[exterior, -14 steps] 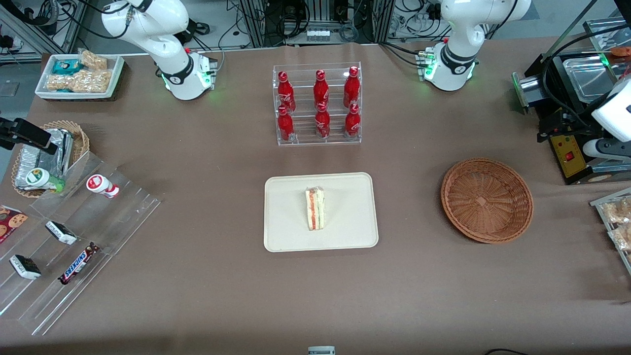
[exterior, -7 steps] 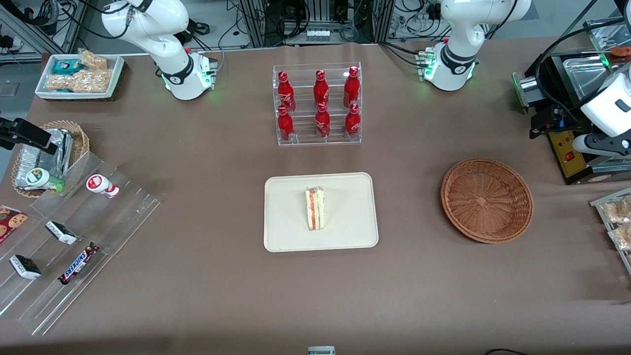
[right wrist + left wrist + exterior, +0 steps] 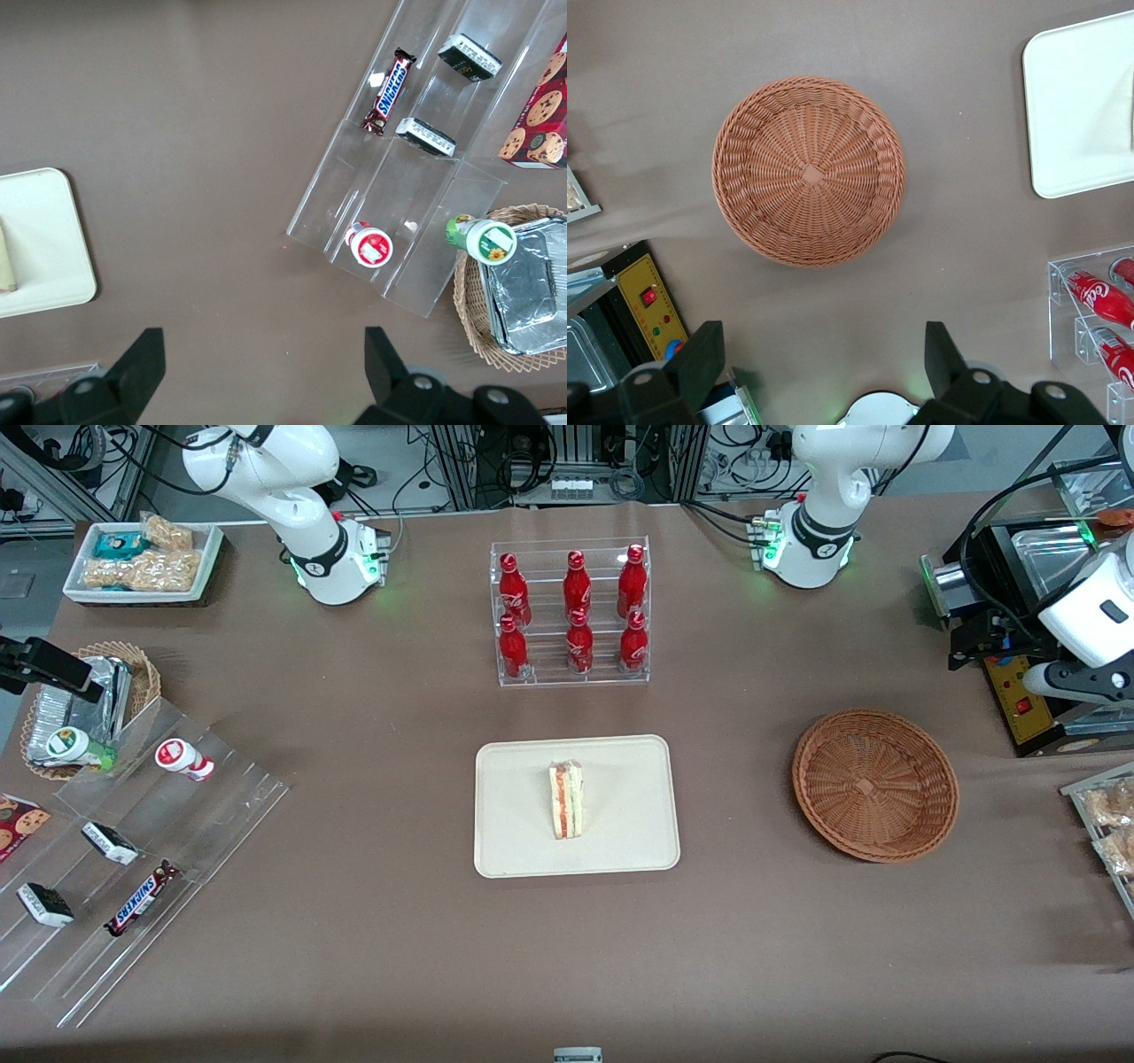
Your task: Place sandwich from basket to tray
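Six red bottles point(image 3: 573, 615) fill a clear acrylic rack point(image 3: 570, 613) above the cream rectangular plastic tray point(image 3: 620, 841) holding the triangular bread sandwich point(image 3: 566, 799). The front and wrist views show the left gripper point(image 3: 824, 363), jaws spread, high over the empty round reddish-brown wicker basket point(image 3: 808, 170).

Six red bottles point(image 3: 576, 615) are standing in the upper middle of the frame. One sandwich point(image 3: 566, 800) is lying on one tray point(image 3: 514, 815) at the centre, and one basket point(image 3: 875, 784) is sitting beside it. Toward the parked arm's end, one Snickers bar point(image 3: 140, 899), two dark wrapped bars point(image 3: 109, 842) and two small capped pots point(image 3: 183, 759) are resting. One gripper point(image 3: 824, 372) is hanging with its fingers spread, nearer to the front camera than the basket.
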`<state>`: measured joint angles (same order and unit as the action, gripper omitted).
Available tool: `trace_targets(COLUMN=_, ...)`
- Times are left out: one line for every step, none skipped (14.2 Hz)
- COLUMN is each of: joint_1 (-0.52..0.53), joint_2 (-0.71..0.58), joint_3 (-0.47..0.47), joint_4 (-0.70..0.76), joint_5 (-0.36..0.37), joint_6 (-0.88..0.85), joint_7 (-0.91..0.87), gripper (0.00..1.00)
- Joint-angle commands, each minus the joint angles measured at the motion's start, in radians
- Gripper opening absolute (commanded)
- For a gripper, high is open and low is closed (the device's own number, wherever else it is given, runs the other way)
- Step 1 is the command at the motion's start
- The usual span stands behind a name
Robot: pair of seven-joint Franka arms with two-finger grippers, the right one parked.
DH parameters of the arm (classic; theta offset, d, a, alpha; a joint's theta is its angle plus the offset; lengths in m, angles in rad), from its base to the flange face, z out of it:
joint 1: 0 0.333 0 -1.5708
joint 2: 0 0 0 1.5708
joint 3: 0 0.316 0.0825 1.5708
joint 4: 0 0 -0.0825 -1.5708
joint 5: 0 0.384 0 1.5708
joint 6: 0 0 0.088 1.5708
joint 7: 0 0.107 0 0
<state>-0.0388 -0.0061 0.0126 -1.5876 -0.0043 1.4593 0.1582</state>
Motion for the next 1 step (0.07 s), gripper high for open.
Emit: trace_targets(joint_1=-0.007, joint_2=-0.011, joint_3=0.003, joint_4=0.009, joint_5=0.001, joint_6=-0.019, joint_7=-0.012, gripper=1.0)
